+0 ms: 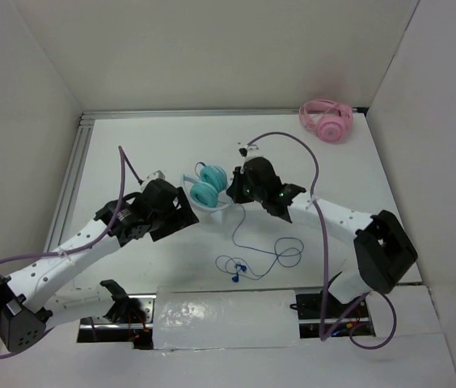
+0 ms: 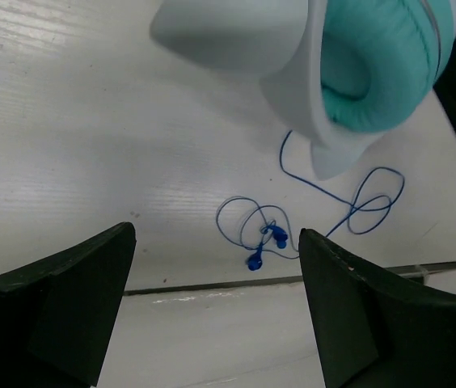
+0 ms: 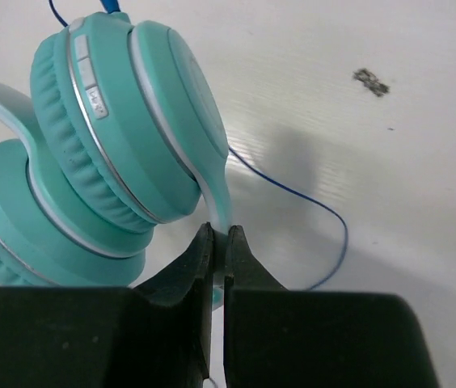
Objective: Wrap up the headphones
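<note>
The teal headphones [image 1: 208, 186] are at mid table, their two ear cups [image 3: 115, 137] side by side. My right gripper [image 1: 230, 194] is shut on the white-grey band [image 3: 221, 206] just below one cup; its point in the right wrist view [image 3: 221, 230] lies at the pinch. The thin blue cable [image 1: 236, 230] runs down from the headphones into loose loops [image 2: 369, 202], ending at the two blue earbuds [image 1: 236, 272], which also show in the left wrist view [image 2: 264, 242]. My left gripper [image 1: 186, 212] is open and empty, just left of the headphones, in its own view [image 2: 216, 234] below the cup [image 2: 373, 73].
Pink headphones [image 1: 325, 120] lie at the far right corner. White walls close in the table on the left, back and right. An aluminium rail [image 1: 70, 182] runs along the left edge. A white padded strip [image 1: 228, 315] lies along the near edge between the arm bases.
</note>
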Available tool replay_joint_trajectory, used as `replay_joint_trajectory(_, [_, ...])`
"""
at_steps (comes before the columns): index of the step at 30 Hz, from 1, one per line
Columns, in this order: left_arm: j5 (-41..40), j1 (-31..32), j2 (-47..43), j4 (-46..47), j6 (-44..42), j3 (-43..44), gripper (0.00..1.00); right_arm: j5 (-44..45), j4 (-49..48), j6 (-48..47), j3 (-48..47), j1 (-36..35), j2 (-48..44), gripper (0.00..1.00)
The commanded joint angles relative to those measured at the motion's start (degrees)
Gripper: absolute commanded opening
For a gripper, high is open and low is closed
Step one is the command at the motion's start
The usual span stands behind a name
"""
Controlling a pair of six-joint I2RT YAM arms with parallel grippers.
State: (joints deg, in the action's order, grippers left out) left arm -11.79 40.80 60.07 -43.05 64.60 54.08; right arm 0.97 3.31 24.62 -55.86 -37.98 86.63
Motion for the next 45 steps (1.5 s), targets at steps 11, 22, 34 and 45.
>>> replay_joint_trajectory(11, [-4.37,-0.54,-10.13,0.49,18.90,-1.78,0.86,30.40,-14.13,16.85,9.01,-12.38,-11.13,0.00])
replay_joint_trajectory(22, [-10.26,-0.63,-4.19,3.86,14.94,2.94,0.87,31.28,-11.22,18.89,7.78,-15.37,-12.54,0.00])
replay_joint_trajectory(34, [-11.41,-0.63,2.42,7.88,12.93,4.19,0.85,29.62,-8.76,18.44,5.94,-16.25,-12.80,0.00])
replay_joint_trajectory(45, [-10.54,-0.63,8.21,5.34,16.61,4.81,0.69,28.73,-7.79,19.32,5.23,-16.87,-14.56,0.00])
